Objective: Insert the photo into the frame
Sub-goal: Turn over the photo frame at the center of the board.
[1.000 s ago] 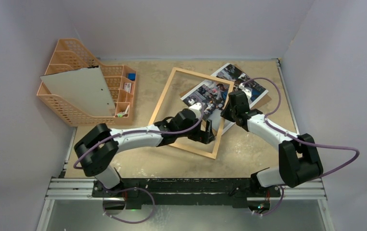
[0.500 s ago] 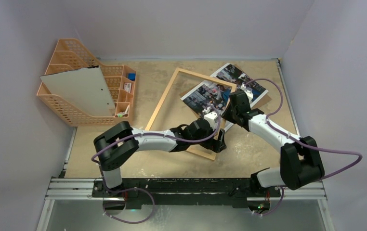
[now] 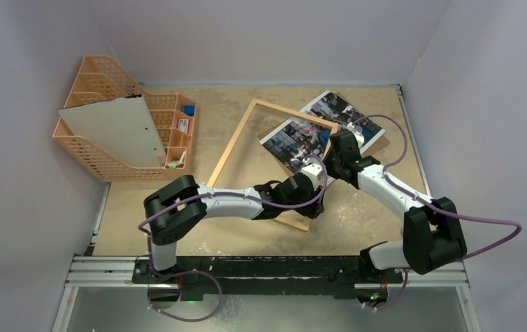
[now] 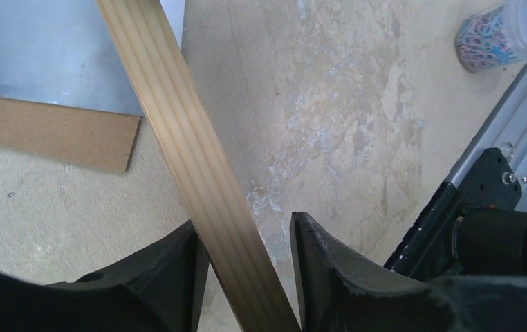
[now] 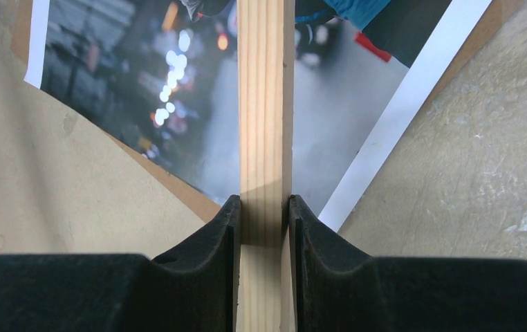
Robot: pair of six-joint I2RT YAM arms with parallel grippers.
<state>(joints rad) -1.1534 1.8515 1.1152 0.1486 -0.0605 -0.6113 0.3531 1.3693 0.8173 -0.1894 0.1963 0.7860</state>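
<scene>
The frame [image 3: 229, 155], thin light wood around a clear pane, lies aslant mid-table. The photo [image 3: 347, 114], a street scene, rests on a brown hardboard panel [image 5: 171, 181] at the back right, and part of it shows through the pane. My right gripper [image 3: 330, 155] is shut on the frame's right edging [image 5: 265, 104], above the photo [image 5: 143, 90]. My left gripper [image 3: 316, 207] is at the frame's near right corner. There the edging [image 4: 191, 152] runs slantwise between the fingers [image 4: 330, 270], with a gap left to the right one.
An orange mesh organizer [image 3: 95, 162] with a pale grey sheet [image 3: 115, 128] stands at the back left. A jar of paper clips [image 4: 503, 31] sits by the metal rail [image 4: 516, 90] at the near edge. Hardboard [image 4: 53, 131] shows beside the left gripper.
My left arm has swung right along the frame's near side to its right corner and its jaws are closing around the edging. The frame turned slightly. The right gripper kept its hold.
</scene>
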